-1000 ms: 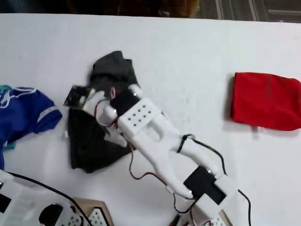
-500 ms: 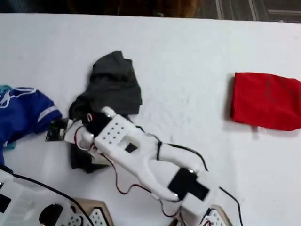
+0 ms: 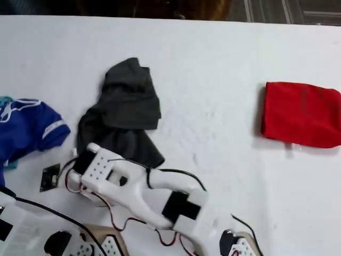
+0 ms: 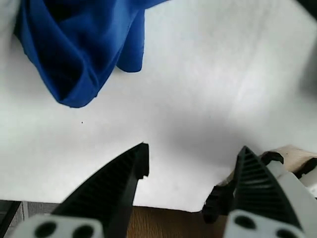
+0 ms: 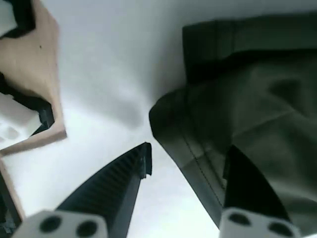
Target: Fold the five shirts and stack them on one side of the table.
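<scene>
A crumpled dark grey shirt [image 3: 125, 114] lies left of the table's middle. My right arm [image 3: 133, 186] reaches across its near edge toward the front left. In the right wrist view my right gripper [image 5: 190, 153] is open, and the dark shirt's hemmed corner [image 5: 247, 114] lies by one finger and partly between the two. A folded red shirt [image 3: 301, 113] sits at the right side. A rumpled blue shirt [image 3: 26, 130] lies at the far left. My left gripper [image 4: 194, 151] is open over bare table, a short way from the blue shirt [image 4: 79, 44].
A bit of teal cloth [image 3: 4, 101] peeks out at the left edge behind the blue shirt. The arms' bases and cables [image 3: 21, 229] crowd the front edge. A wooden base block [image 5: 34, 89] is close to my right gripper. White tabletop [image 3: 213, 64] stretches between the shirts.
My right arm has swung from over the dark shirt toward the table's front left, uncovering most of the shirt. The shirt's lower part has shifted a little. Red and blue shirts are unmoved.
</scene>
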